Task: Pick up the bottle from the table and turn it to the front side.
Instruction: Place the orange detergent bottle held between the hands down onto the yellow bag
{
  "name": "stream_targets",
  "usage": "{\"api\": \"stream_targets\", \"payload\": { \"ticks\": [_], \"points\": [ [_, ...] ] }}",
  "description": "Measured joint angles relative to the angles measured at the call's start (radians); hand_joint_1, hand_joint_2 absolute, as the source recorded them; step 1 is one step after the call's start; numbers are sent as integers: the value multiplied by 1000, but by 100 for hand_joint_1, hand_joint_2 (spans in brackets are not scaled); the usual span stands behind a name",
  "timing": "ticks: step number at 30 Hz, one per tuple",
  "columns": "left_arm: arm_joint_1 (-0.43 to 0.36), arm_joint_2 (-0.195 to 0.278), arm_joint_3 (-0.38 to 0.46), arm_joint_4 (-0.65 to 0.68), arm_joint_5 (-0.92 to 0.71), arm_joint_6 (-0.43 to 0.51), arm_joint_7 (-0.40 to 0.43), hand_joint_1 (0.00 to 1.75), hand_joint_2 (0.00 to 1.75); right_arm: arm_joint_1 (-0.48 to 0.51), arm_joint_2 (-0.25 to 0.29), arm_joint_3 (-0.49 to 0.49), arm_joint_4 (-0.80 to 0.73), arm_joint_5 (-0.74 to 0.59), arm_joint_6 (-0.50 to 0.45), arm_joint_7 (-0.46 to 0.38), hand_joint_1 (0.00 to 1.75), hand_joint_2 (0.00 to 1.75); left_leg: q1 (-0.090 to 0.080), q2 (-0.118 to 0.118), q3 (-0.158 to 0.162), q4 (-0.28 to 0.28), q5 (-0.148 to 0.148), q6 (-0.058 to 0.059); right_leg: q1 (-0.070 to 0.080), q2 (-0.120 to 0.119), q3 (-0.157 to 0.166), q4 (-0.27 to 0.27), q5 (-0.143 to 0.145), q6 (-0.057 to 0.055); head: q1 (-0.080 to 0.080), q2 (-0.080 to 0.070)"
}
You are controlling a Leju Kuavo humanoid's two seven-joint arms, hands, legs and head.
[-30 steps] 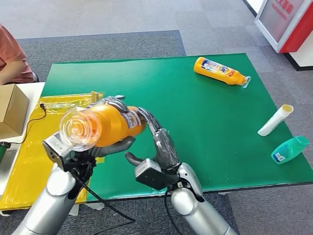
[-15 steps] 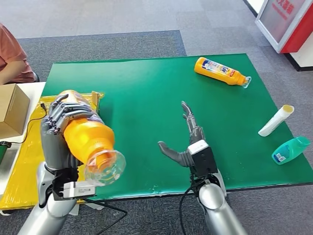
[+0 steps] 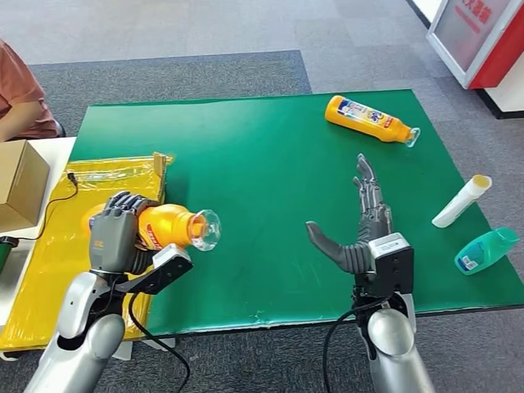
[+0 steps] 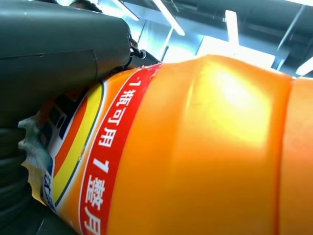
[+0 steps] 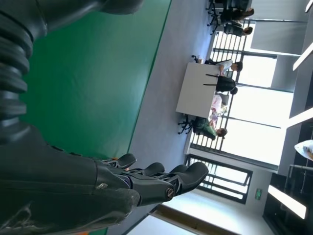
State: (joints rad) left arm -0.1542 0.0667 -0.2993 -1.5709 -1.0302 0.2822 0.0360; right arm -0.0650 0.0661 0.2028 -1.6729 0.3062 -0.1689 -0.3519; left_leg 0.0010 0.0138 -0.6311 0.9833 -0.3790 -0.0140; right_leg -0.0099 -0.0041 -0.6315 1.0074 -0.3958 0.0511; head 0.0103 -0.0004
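Orange bottle [image 3: 165, 228], clear cap end pointing toward the robot's right, lying roughly level in the grasp of the left robot hand [image 3: 115, 238], whose dark fingers wrap over its labelled body; held at the left end of the counter [image 3: 272, 164], over the border between the green mat and a yellow plastic sheet [image 3: 43, 270]; in the left wrist view the bottle's orange side [image 4: 221, 156] and a red label band with white characters sit close against the grey hand cover. Right robot hand [image 3: 361, 233], released, fingers straight and pointing away from the robot, thumb spread toward the left, raised above the near part of the green mat and holding nothing; the right wrist view shows its dark fingers [image 5: 162, 178] extended together over the green surface. Second orange bottle [image 3: 369, 119], lying on its side at the far right of the counter, clear cap toward the right edge. White tube [image 3: 462, 201] with a yellow end, lying near the right edge. Teal bottle [image 3: 485, 250], on its side, just nearer than the white tube at the right edge. Cardboard box [image 3: 21, 184], at the far left beside the yellow sheet. Person's arm in an orange sleeve [image 3: 21, 94], at the upper left. Grey carpeted floor [image 3: 185, 33] around the counter
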Motion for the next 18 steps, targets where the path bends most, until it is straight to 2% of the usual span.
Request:
{"api": "stream_targets", "payload": {
  "ticks": [8,18],
  "points": [
    [-66,19,59,224,-35,-32,24,175,175,-14,0,-8,-5,-7,3,-3,0,175,0,0,0,0,0,0,0,0,0,0,0,0,0,0],
    [-140,26,132,493,-45,-25,39,175,175,-23,0,-20,-22,-27,-3,-7,0,175,0,0,0,0,0,0,0,0,0,0,0,0,0,0]
  ]
}}
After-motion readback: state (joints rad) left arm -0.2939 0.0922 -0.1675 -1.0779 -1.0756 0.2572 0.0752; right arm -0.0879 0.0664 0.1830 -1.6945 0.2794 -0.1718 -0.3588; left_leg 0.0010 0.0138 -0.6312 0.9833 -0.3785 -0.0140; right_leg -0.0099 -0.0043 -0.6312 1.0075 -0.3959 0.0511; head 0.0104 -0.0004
